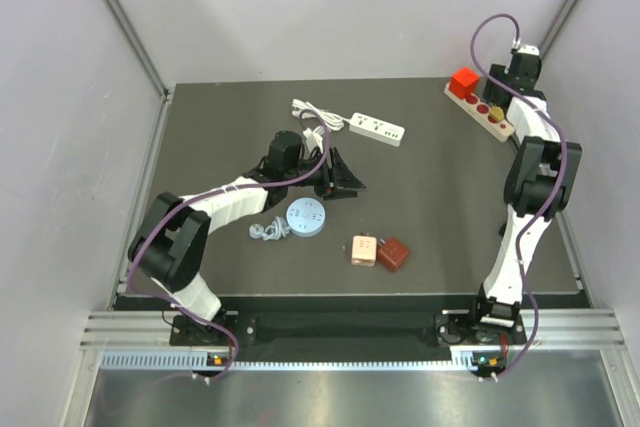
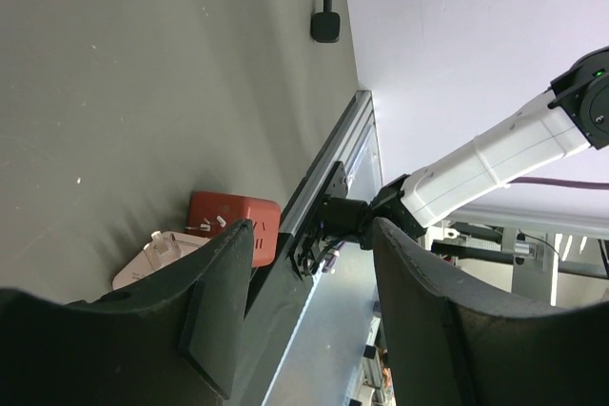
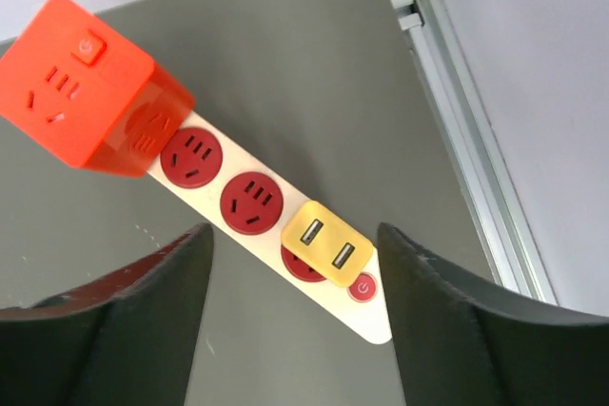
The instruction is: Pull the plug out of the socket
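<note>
A cream power strip [image 1: 481,114] with red sockets lies at the back right of the table. An orange cube plug [image 1: 464,81] sits on its far end and a yellow USB plug [image 1: 497,110] near its near end. In the right wrist view the strip [image 3: 379,319] runs diagonally, with the orange cube [image 3: 86,83] at upper left and the yellow plug [image 3: 327,246] between my fingers. My right gripper [image 3: 295,235] is open, above the yellow plug and apart from it; it also shows in the top view [image 1: 508,95]. My left gripper [image 1: 345,182] is open and empty at mid table.
A white power strip [image 1: 377,128] with a coiled white cable [image 1: 310,115] lies at the back centre. A pale blue disc [image 1: 306,217], a small white cable bundle [image 1: 268,231], a pink cube [image 1: 363,250] and a dark red cube [image 1: 393,253] lie near the front. The right wall rail [image 3: 476,140] runs close to the strip.
</note>
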Tool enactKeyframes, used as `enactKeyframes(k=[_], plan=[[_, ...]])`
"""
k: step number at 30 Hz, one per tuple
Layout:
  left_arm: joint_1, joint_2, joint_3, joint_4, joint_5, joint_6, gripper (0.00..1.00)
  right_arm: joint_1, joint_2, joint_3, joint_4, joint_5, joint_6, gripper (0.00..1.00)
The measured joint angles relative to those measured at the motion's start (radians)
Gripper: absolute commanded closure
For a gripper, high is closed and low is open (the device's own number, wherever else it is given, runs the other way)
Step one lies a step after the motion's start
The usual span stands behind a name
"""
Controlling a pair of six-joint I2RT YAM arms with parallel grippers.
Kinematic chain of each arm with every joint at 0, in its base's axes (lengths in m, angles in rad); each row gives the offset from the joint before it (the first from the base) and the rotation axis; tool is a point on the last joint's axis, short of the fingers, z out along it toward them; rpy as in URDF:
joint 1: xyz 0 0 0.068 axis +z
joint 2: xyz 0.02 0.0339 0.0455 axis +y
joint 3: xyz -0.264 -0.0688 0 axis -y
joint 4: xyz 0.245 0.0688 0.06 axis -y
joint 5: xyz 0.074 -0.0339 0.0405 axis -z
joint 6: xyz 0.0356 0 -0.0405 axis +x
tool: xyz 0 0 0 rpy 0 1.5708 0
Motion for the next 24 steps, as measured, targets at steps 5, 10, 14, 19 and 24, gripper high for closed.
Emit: enactKeyframes(k=[5, 10, 14, 19, 24], plan=[[0.000, 0.000, 0.000, -0.001, 0.004, 0.010, 0.42, 0.000, 0.019, 0.000, -0.002, -0.027, -0.012, 0.32], [0.000, 0.000, 0.000, -0.002, 0.008, 0.014, 0.42, 0.000, 0.047, 0.009, 0.000, -0.021, -0.030, 0.28], [0.000, 0.000, 0.000, -0.003, 0.008, 0.018, 0.42, 0.000, 0.064, 0.021, 0.000, -0.013, -0.050, 0.30], [-0.001, -0.001, 0.000, -0.007, 0.008, 0.019, 0.42, 0.000, 0.077, 0.021, -0.008, -0.002, -0.058, 0.34], [-0.009, -0.002, 0.000, -0.011, 0.008, 0.019, 0.42, -0.004, 0.082, 0.021, -0.012, 0.020, -0.064, 0.56]])
